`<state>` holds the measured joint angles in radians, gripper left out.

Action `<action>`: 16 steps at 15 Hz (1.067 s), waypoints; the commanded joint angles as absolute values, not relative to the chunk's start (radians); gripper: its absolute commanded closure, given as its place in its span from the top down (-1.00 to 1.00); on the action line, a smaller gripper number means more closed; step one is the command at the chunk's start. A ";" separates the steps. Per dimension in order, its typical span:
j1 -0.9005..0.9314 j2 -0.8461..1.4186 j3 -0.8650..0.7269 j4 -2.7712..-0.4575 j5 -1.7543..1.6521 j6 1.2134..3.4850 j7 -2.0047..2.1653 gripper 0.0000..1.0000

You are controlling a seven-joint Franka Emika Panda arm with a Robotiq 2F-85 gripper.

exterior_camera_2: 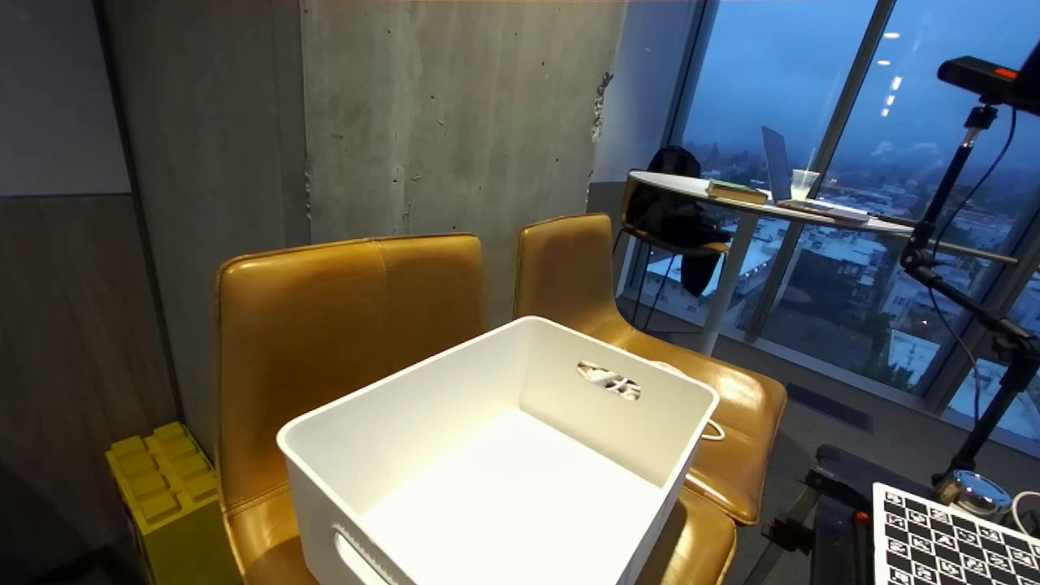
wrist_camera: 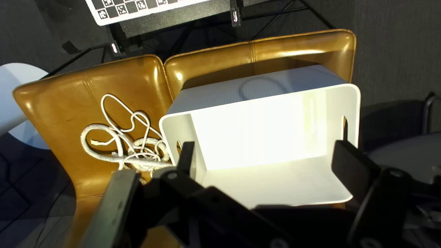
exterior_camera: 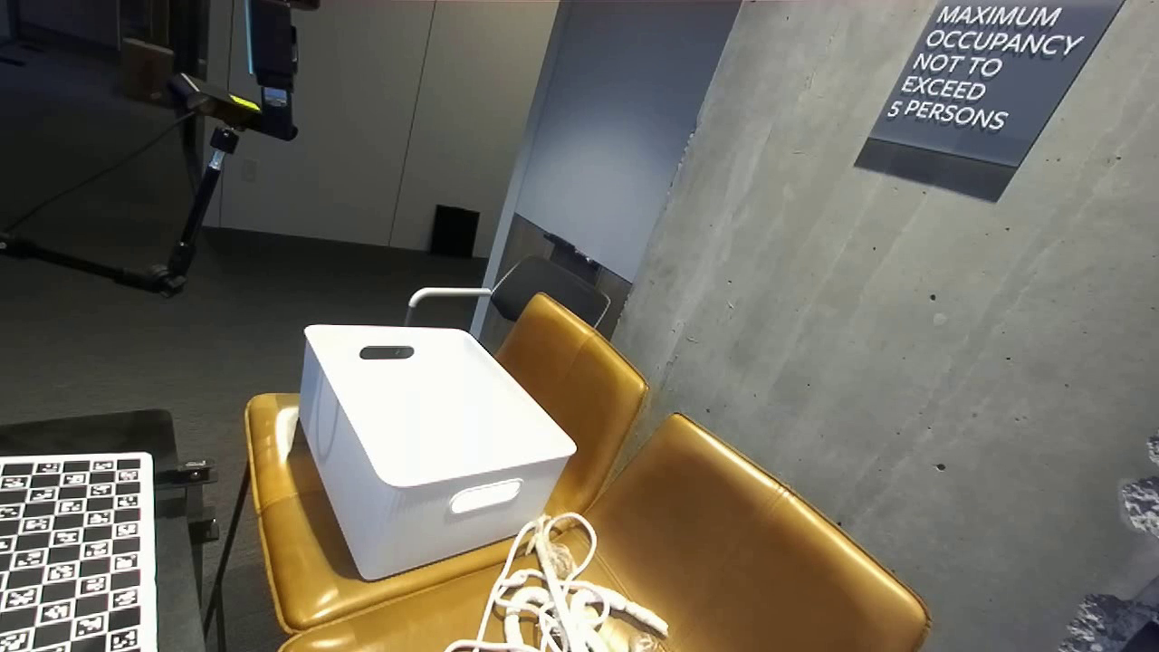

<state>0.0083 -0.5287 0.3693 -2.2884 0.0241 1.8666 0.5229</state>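
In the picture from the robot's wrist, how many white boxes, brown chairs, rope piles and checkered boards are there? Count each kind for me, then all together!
White box: 1
Brown chairs: 2
Rope pile: 1 (too tangled to count separate pieces)
Checkered board: 1 (only partly in view)
Total: 5

A white bin stands upright on one tan chair, and on the matching chair alongside, just beside a handled end of the bin, lies tangled white rope.
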 commanded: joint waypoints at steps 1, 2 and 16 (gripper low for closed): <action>0.038 -0.522 0.346 -2.285 0.009 1.864 0.536 1.00; 0.038 -0.522 0.346 -2.285 0.009 1.864 0.536 1.00; -0.059 -0.315 0.040 -2.256 -0.162 2.038 0.096 1.00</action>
